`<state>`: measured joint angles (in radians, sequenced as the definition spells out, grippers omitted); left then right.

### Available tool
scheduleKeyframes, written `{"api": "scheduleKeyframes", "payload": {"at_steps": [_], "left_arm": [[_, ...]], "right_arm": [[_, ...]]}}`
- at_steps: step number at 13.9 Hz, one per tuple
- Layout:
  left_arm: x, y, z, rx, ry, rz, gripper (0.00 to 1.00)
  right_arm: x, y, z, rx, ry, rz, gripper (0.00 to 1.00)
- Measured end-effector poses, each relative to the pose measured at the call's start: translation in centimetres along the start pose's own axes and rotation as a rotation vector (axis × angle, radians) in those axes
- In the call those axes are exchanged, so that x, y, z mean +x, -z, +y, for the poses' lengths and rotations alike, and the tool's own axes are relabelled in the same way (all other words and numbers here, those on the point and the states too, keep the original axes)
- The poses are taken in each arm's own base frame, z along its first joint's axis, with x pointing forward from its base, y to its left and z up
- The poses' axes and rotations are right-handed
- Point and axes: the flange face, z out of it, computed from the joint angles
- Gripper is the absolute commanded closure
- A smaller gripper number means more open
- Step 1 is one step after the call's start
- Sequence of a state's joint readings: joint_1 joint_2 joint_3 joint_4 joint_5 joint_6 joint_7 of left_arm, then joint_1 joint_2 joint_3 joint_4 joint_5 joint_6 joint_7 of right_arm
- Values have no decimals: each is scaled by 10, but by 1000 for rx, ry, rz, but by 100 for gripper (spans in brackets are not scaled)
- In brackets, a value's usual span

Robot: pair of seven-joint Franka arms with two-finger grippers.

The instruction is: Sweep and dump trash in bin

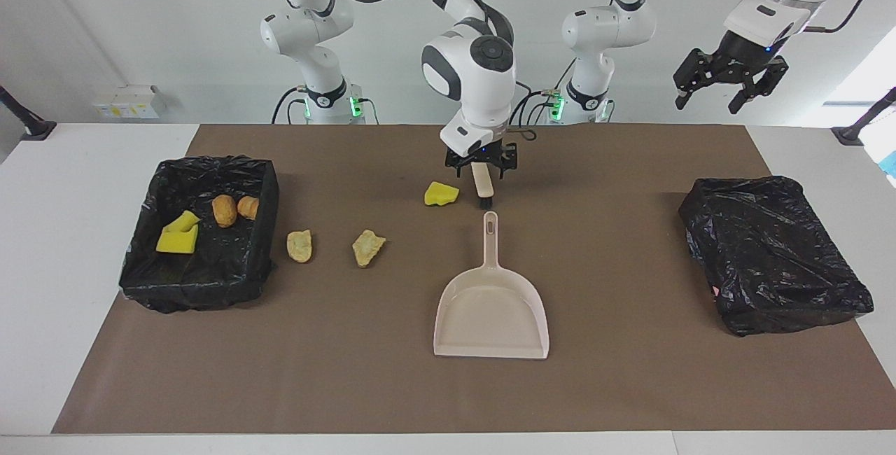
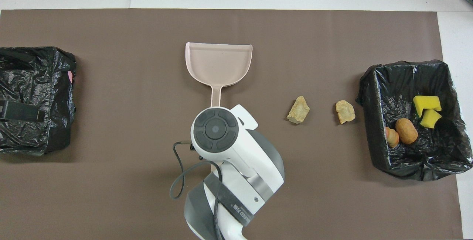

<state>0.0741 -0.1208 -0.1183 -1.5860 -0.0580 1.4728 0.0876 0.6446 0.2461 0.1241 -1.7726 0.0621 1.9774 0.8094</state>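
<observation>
My right gripper (image 1: 481,173) is open over the beige brush (image 1: 482,186), with its black bristles down at the mat. A yellow sponge piece (image 1: 441,194) lies just beside the bristles; the arm hides it in the overhead view. Two tan chunks (image 1: 367,247) (image 1: 299,245) lie on the mat between the dustpan and the open bin, and show in the overhead view (image 2: 298,109) (image 2: 345,111). The beige dustpan (image 1: 490,308) (image 2: 218,62) lies flat, its handle toward the robots. My left gripper (image 1: 728,87) waits open, high over the left arm's end of the table.
The open black-lined bin (image 1: 266,231) (image 2: 369,122) at the right arm's end holds yellow sponge pieces (image 1: 178,234) and brown bread chunks (image 1: 224,210). A second bin covered in black plastic (image 1: 770,252) (image 2: 33,96) stands at the left arm's end. A brown mat (image 1: 630,371) covers the table.
</observation>
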Motion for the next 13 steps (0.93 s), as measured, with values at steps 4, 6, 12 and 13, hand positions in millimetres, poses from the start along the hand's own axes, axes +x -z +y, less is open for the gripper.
{"api": "scheduleKeyframes", "payload": {"at_steps": [4, 6, 12, 13], "left_arm": [[1, -4, 5, 0, -12, -10, 0], [0, -6, 4, 6, -11, -32, 0], [7, -14, 6, 5, -26, -45, 0], [7, -12, 7, 6, -27, -41, 0]], "right_arm": [[-73, -31, 2, 35, -28, 31, 0], [-105, -43, 6, 54, -37, 41, 0], [-176, -84, 20, 23, -39, 37, 30], [-178, -89, 23, 19, -40, 35, 39]]}}
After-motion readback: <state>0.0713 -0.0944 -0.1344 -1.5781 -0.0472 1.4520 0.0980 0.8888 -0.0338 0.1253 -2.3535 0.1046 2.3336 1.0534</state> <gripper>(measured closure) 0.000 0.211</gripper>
